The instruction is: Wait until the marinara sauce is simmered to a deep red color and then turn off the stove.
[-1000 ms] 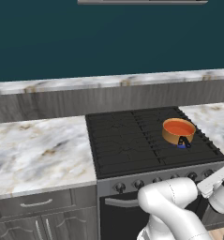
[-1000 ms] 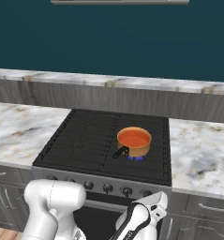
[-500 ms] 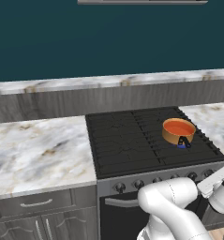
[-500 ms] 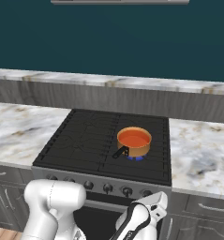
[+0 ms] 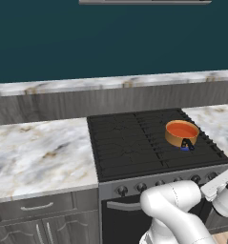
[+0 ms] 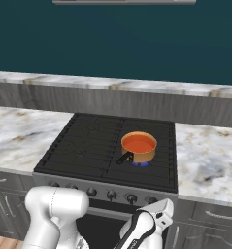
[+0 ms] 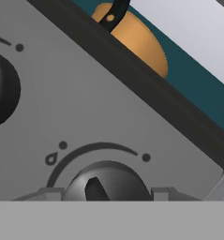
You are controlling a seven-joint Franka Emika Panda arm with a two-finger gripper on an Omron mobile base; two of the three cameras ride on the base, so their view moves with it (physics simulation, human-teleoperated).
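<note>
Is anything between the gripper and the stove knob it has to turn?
Nothing visible stands in the way. In the hand view the gripper sits right at a dark knob on the stove's grey front panel, fingertips on either side of it. The pot of sauce sits up on the burner, out of the path.
</note>
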